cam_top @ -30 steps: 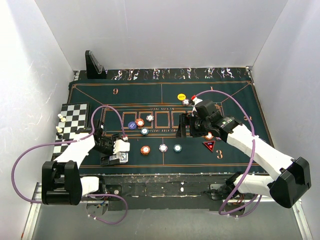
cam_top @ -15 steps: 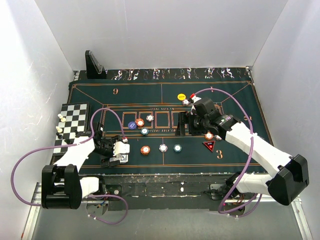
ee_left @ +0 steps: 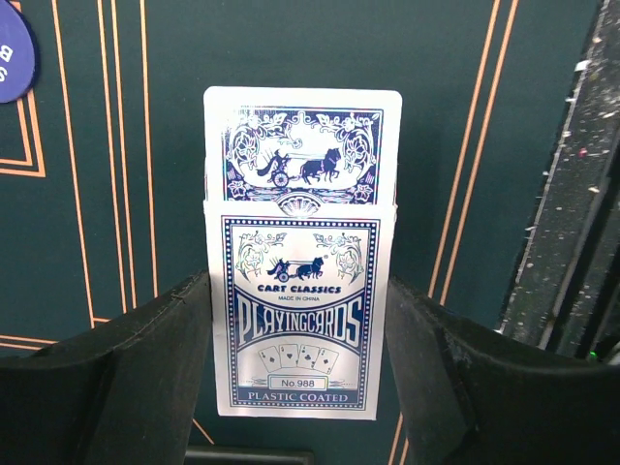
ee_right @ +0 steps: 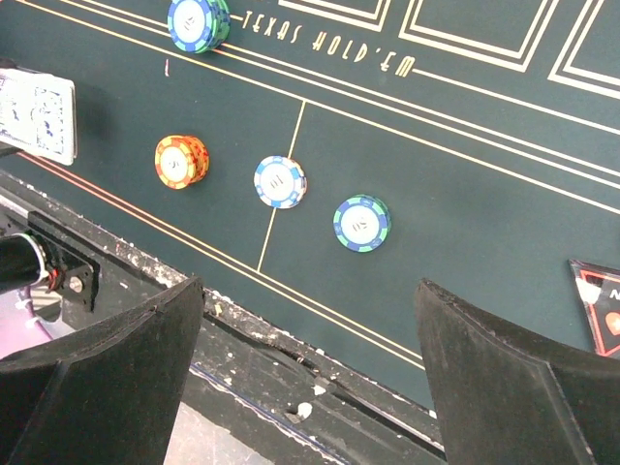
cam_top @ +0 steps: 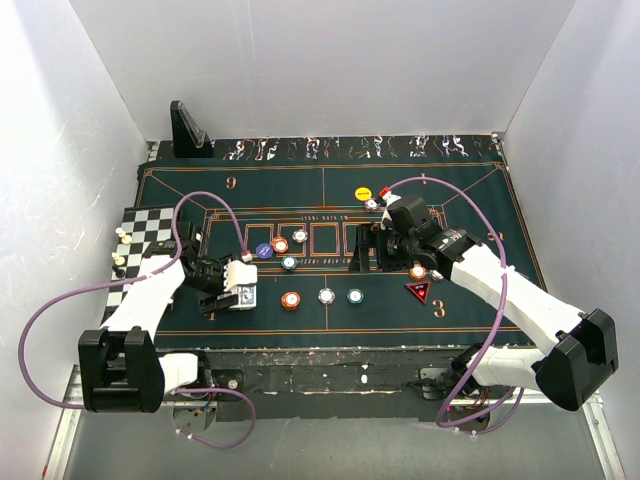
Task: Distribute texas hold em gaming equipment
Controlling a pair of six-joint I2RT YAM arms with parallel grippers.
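Left hand (ee_left: pixel 298 291) clamped on pack of playing cards (ee_left: pixel 300 242), right hand (ee_right: pixel 310 291) spread apart and empty over orange chip (ee_right: pixel 180 160), white chip (ee_right: pixel 280 181), teal chip (ee_right: pixel 361 223)

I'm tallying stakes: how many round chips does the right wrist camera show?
4: blue-green chip at top; orange chip, white chip, teal chip in a row below. The fingers may hide more.

White shells and black joints on left arm (cam_top: pixel 150 297) and right arm (cam_top: pixel 505 290). Blocky black bases (cam_top: pixel 120 368) just off the near edge of the mat (cam_top: pixel 330 325). Trails a looping purple cable (cam_top: pixel 203 194) from each arm. Broad matte black fingers (ee_left: pixel 107 378), softly rounded at the edges.
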